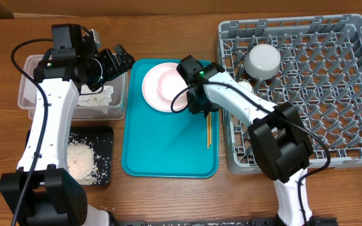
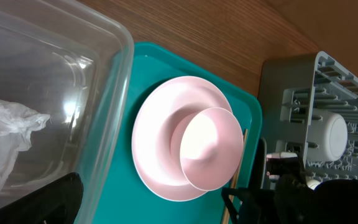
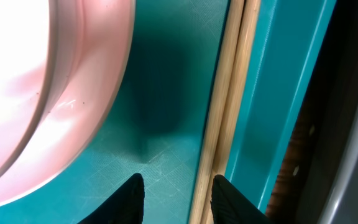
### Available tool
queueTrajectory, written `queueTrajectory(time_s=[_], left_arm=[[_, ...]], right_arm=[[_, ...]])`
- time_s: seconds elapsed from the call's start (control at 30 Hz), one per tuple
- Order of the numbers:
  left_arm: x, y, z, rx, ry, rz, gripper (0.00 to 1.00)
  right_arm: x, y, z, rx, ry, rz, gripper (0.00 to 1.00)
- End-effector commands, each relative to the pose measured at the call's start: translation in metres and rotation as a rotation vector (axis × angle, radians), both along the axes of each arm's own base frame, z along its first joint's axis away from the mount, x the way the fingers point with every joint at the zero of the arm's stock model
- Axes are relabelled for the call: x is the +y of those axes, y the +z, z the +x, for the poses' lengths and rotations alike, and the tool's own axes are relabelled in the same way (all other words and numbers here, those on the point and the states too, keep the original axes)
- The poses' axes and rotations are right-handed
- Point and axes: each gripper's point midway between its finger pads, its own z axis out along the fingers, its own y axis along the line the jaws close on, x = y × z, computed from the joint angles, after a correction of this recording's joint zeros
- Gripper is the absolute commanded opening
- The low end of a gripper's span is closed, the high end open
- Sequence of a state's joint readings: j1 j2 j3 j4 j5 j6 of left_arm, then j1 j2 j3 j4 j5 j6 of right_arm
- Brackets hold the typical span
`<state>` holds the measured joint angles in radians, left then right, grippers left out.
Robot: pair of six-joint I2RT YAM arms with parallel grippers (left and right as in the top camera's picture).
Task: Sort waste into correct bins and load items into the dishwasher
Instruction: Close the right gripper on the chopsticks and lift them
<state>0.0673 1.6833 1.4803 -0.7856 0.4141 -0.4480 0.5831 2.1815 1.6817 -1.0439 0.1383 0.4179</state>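
Note:
A round pink plate [image 1: 153, 88] with a pink bowl [image 1: 168, 83] on it lies at the far end of the teal tray [image 1: 162, 150]. Two wooden chopsticks [image 1: 208, 129] lie side by side along the tray's right rim. My right gripper [image 1: 197, 105] is low over the tray beside the plate, open. In the right wrist view the chopsticks [image 3: 232, 93] run up from just inside its right fingertip [image 3: 229, 199], and nothing is gripped. My left gripper [image 1: 115, 63] hangs wide open and empty above the clear tub [image 1: 27, 94], which holds crumpled white tissue [image 1: 96, 97].
The grey dish rack [image 1: 332, 125] fills the right side, with a pale bowl [image 1: 262, 61] lying in its far left corner. The black tray [image 1: 105, 135] at the front left holds loose rice [image 1: 80, 160]. In the left wrist view the plate [image 2: 157, 130] sits beside the tub wall [image 2: 114, 93].

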Motion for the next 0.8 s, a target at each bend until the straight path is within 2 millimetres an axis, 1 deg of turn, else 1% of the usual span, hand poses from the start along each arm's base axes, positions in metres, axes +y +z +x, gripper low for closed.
queueTrajectory(time_s=[0.0, 0.2, 0.43, 0.6, 0.77], left_arm=[[0.0, 0.013, 0.004, -0.036, -0.004, 0.012, 1.0], [0.0, 0.013, 0.004, -0.036, -0.004, 0.012, 1.0], [0.0, 0.013, 0.004, -0.036, -0.004, 0.012, 1.0], [0.0, 0.013, 0.004, -0.036, -0.004, 0.012, 1.0], [0.0, 0.013, 0.004, -0.036, -0.004, 0.012, 1.0]], right_arm=[[-0.003, 0.0, 0.0, -0.008, -0.007, -0.009, 0.38], [-0.006, -0.011, -0.003, -0.008, -0.008, -0.016, 0.38], [-0.006, -0.011, -0.004, -0.005, -0.006, -0.017, 0.37], [-0.004, -0.011, -0.006, 0.006, -0.004, -0.003, 0.28], [-0.004, -0.012, -0.008, 0.017, -0.004, -0.001, 0.21]])
